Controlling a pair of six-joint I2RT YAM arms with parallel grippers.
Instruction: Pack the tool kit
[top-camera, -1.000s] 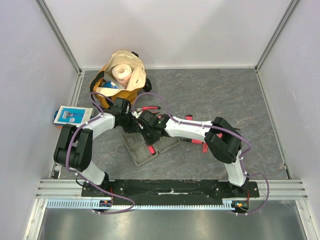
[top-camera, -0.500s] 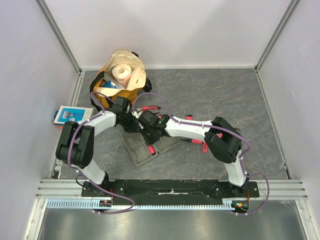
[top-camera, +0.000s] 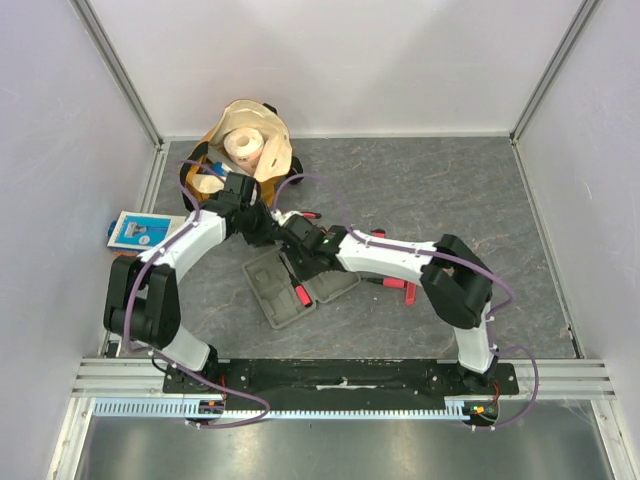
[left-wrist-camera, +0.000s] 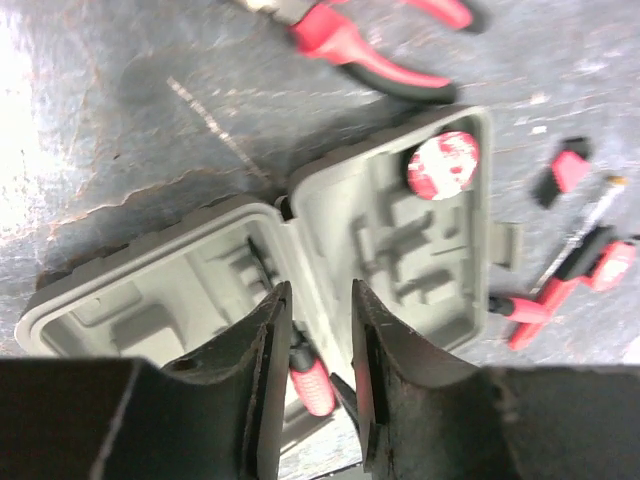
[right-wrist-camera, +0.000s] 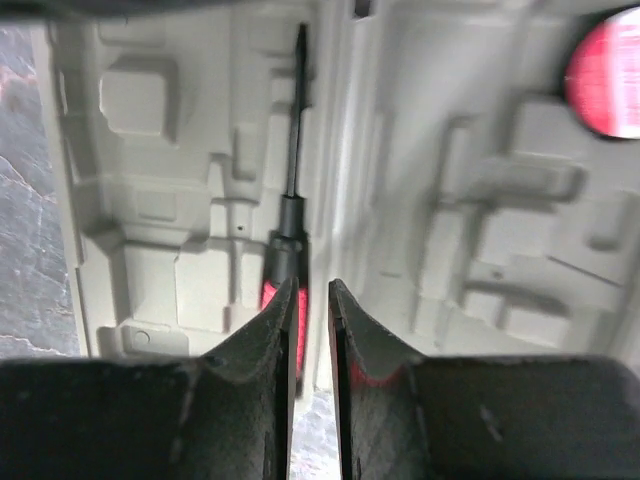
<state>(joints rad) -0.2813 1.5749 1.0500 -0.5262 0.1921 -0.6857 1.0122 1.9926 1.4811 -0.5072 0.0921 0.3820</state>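
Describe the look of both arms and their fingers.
The left arm and right arm have white links with bulky black joints, and a purple cable loops along each. Both stand on one black base bar. The left fingers and right fingers are black, tapering toward the tips.

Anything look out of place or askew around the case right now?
Nothing damaged. The screwdriver lies straight in the case beside the hinge, and the tape measure sits in one corner. Pliers and small tools lie loose on the table.
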